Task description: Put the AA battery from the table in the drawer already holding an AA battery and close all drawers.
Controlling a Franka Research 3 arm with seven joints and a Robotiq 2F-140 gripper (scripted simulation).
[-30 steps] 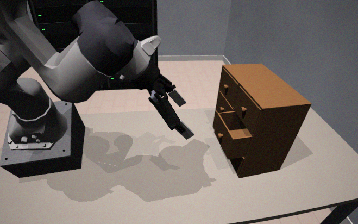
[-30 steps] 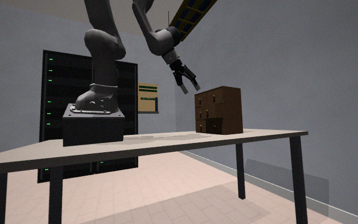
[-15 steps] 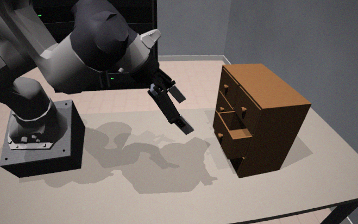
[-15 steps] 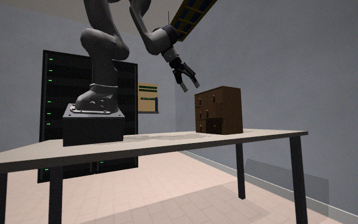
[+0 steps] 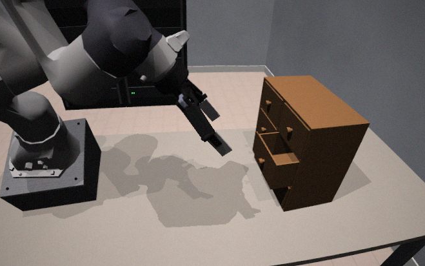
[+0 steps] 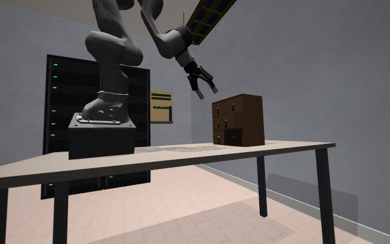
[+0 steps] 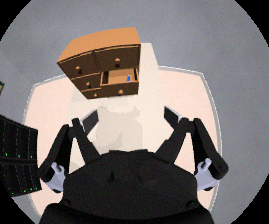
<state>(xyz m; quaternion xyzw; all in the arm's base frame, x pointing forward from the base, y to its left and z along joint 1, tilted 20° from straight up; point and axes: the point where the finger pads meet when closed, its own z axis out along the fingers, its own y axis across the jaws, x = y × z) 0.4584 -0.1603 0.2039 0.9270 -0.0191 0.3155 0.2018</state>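
1. End effector: the gripper stands wide, with nothing between its fingers. It tilts down toward the chest, open air between them.
2. Task item: a small blue item, apparently an AA battery, lies inside the open drawer. Its long axis appears to run roughly front to back; terminal direction unresolved. Location of the table battery: cannot tell.
3. Clearance: the open drawer projects beyond the chest's front, top exposed.
4. Materials: boxy, wood-brown chest, rounded knobs; matte, pale table.
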